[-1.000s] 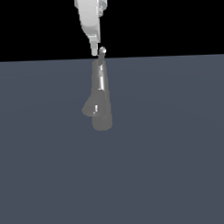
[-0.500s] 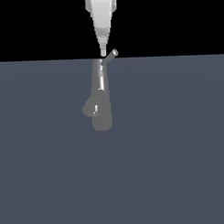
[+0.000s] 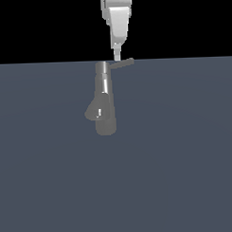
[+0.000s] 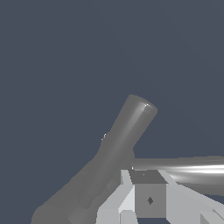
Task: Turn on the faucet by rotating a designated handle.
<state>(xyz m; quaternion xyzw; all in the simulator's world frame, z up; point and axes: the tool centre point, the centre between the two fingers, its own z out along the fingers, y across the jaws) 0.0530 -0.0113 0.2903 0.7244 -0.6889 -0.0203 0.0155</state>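
On the slate-grey tabletop (image 3: 186,172) stands the upright faucet (image 3: 104,97), its handle (image 3: 122,64) jutting toward the exterior view's right, touched from above by seemingly clenched fingers (image 3: 117,55).

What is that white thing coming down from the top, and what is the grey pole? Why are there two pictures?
The white thing is the end of a robot arm, and its fingers are its grabbing part. These are computer-made pictures, not photos. The grey pole is a faucet standing on a dark blue-grey floor. The thin rod sticking sideways from its top is the handle, and the fingers' tip is right at it. One picture comes from a camera off the arm. The other comes from a camera on the robot's wrist, very close. I cannot tell if the fingers are open or shut.
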